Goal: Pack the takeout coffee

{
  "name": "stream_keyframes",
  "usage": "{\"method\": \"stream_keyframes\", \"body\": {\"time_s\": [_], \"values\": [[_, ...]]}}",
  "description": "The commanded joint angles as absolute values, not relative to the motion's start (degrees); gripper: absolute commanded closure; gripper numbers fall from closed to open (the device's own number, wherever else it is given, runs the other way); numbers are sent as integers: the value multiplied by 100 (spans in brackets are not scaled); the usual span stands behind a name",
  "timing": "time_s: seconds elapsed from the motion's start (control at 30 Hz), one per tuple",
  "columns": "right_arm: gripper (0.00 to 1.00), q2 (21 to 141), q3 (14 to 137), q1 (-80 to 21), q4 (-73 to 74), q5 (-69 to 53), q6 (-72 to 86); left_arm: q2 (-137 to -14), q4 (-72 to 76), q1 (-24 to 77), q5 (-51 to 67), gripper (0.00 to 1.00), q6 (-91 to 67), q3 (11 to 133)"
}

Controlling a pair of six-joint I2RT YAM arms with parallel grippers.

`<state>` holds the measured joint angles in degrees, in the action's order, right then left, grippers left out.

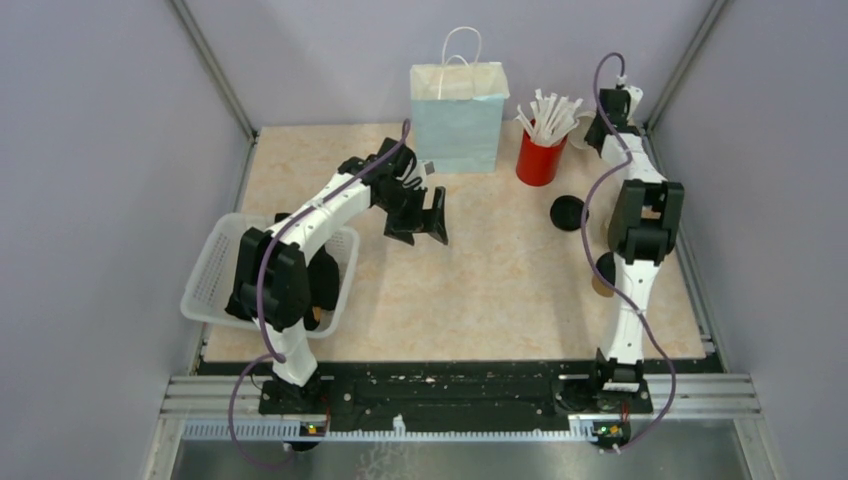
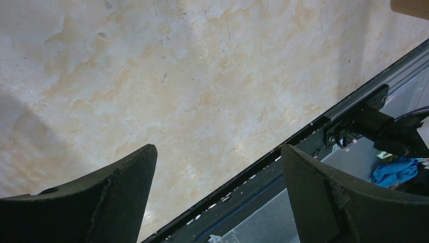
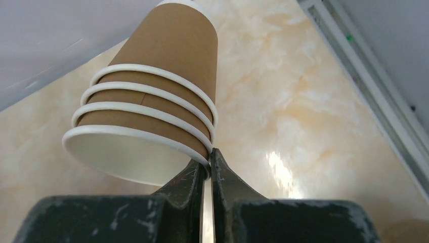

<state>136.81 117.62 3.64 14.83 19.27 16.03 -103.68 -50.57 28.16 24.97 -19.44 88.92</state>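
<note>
A stack of four nested kraft cups (image 3: 162, 76) was seen in the right wrist view, tilted, its long axis running from the open white mouth nearest the camera up to the closed base, which was pointed away toward the wall. The rim of the nearest cup was pinched between the clenched right jaws at its lower edge. From above, the stack's open white mouth showed beside the right arm (image 1: 640, 215), whose wrist was held over the far right corner of the tabletop (image 1: 500, 290), just beside the red cup of straws (image 1: 541, 158). Whether the stack touched the tabletop could not be told. The left jaws were spread wide with nothing between them, above the middle of the tabletop, in front of the upright pale blue bag (image 1: 458, 105).
</note>
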Motion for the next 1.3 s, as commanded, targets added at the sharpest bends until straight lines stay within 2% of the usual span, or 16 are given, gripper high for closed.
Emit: {"method": "stream_keyframes", "body": {"time_s": [0.0,0.23,0.53,0.73,0.93,1.27], "values": [[100,12287,11530,589,2371,908,2622,-10192,-4722,2803,2676,1,-2077,8760],[100,11302,10541,1198,3963,-789,4484,-10020,-4488,2810,2928,2,-2112,8428],[100,10694,9780,1728,4454,-2347,5985,-10009,-4440,2854,3121,2,-2050,8348],[100,10915,10014,1757,5471,-2544,6621,-9963,-4421,2856,3092,2,-1996,8298],[100,11157,10222,1748,5818,-2377,7167,-9957,-4366,2852,3099,2,-1991,8269],[100,11728,11005,1656,6253,-1889,7181,-10033,-4356,2856,3120,2,-1926,8315]]}}
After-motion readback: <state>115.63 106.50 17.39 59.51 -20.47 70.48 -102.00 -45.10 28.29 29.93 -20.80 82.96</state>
